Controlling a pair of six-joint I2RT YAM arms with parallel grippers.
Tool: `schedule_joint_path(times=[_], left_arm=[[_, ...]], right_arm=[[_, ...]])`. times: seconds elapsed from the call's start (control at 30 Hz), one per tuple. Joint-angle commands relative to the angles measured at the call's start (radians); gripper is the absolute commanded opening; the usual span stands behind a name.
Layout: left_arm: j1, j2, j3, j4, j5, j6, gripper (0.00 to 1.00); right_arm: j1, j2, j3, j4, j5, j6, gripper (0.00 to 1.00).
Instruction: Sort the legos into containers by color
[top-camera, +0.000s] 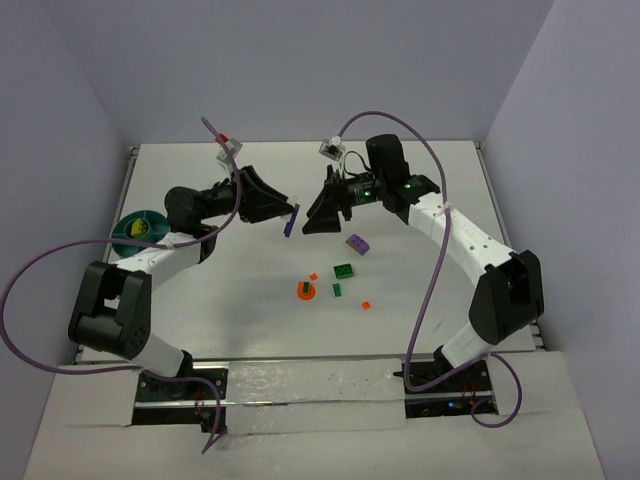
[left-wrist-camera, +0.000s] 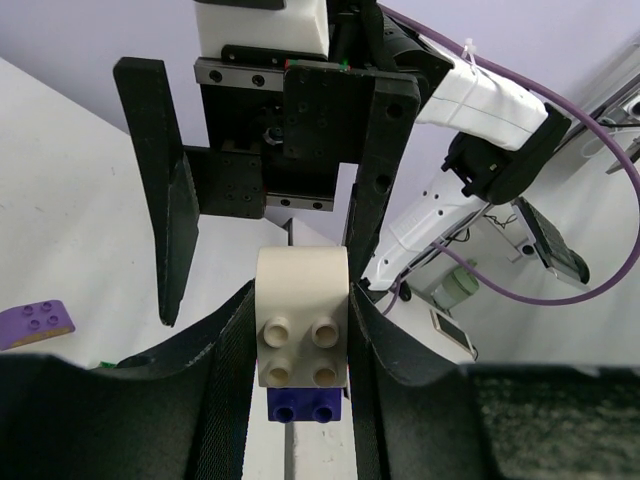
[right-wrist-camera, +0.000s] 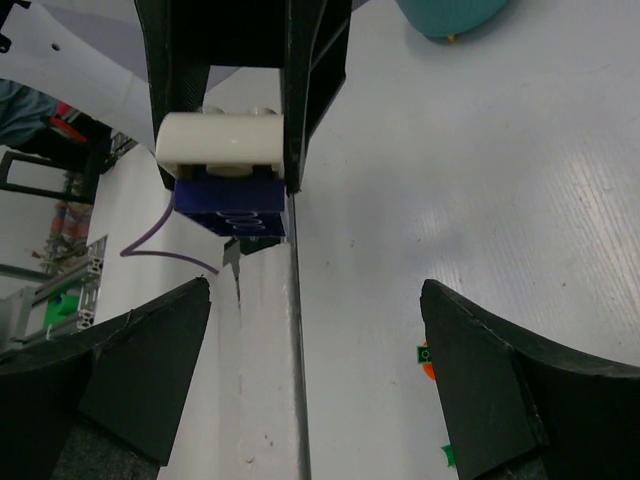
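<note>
The left gripper (left-wrist-camera: 300, 315) is pinching a white brick (left-wrist-camera: 303, 300) between its fingers, with the jaws narrowed onto the brick's sides. A dark blue brick (left-wrist-camera: 305, 405) is sticking to the white one and poking out beyond it. The stacked pair is hanging above the table (top-camera: 230, 310), off its surface, towards the far middle.

The right gripper (right-wrist-camera: 315, 290) is facing the pair from the right with its jaws standing wide apart and nothing between them. Its fingers are lying close to the held pair, and no contact is showing.

The teal bowl (top-camera: 125, 225) is sitting at the left edge of the table, just beside the left arm, well apart from both grippers. A lime green piece (top-camera: 140, 228) is lying inside it, though which compartment it is in cannot be told.

The other pieces are lying loose on the table, nearer than the grippers and between the two arms:
- a purple brick (top-camera: 357, 243), farthest of the group
- a dark green brick (top-camera: 344, 270), just nearer than the purple one
- a round orange piece (top-camera: 306, 291), to the left of the dark green brick
- a small green bit (top-camera: 337, 290)
- two tiny orange bits, one (top-camera: 313, 276) just beside the round piece and one (top-camera: 366, 304) nearest and to the right
</note>
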Motion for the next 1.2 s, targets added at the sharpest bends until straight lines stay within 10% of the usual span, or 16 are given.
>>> schedule_joint_path(times=[0.0,0.37,0.93,1.17], left_arm=[[-0.018,-0.002,0.0,0.053,-0.003,0.007,0.0],[-0.037,0.004,0.002,0.013,0.001,0.041,0.0],[-0.037,0.004,-0.011,-0.05,0.02,0.089,0.0],[0.026,0.001,-0.01,-0.037,0.033,0.079,0.0]], right_arm=[[0.025,0.007,0.072,0.062,-0.045,0.043,0.92],[0.059,0.024,0.124,0.021,-0.032,0.011,0.84],[0.064,0.019,0.119,0.008,-0.028,-0.004,0.01],[0.064,-0.014,0.077,-0.014,-0.025,-0.044,0.0]])
